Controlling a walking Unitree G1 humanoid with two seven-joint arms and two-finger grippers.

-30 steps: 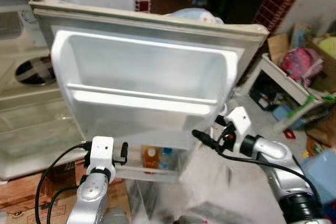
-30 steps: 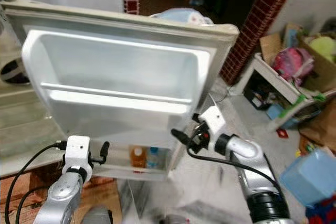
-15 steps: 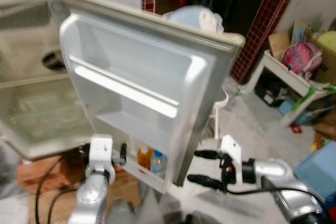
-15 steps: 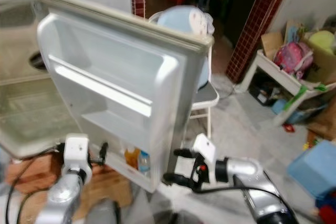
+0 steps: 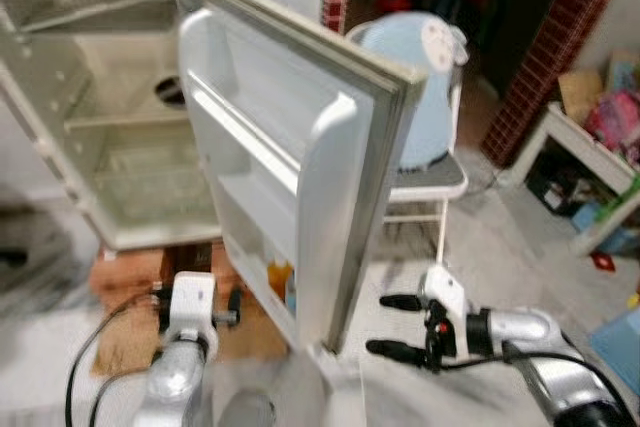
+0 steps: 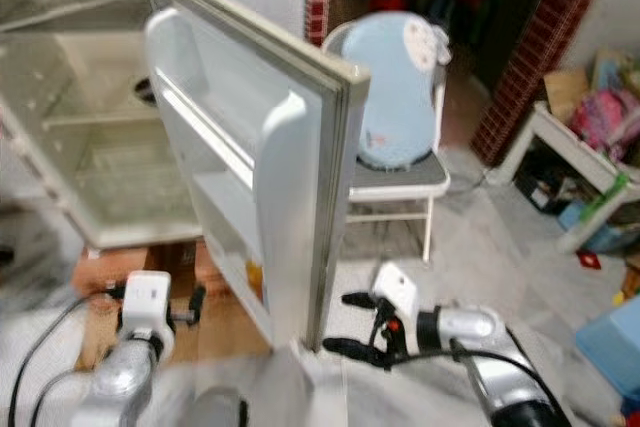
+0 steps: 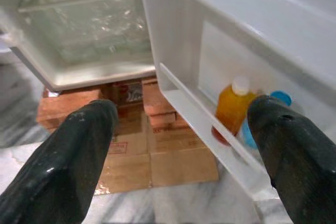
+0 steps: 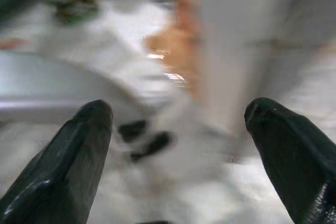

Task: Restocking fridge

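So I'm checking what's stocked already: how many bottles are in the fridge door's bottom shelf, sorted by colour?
Orange bottle with white cap: 1
Bottle with blue cap, mostly hidden behind the left gripper's finger: 1
Total: 2

Two bottles [image 7: 231,109], one fridge [image 5: 120,147], one chair [image 5: 425,182].

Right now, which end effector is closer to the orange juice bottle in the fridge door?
Left. The left end effector points at the orange bottle on the door's bottom shelf. The right end effector is open on the other side of the fridge door, past its edge.
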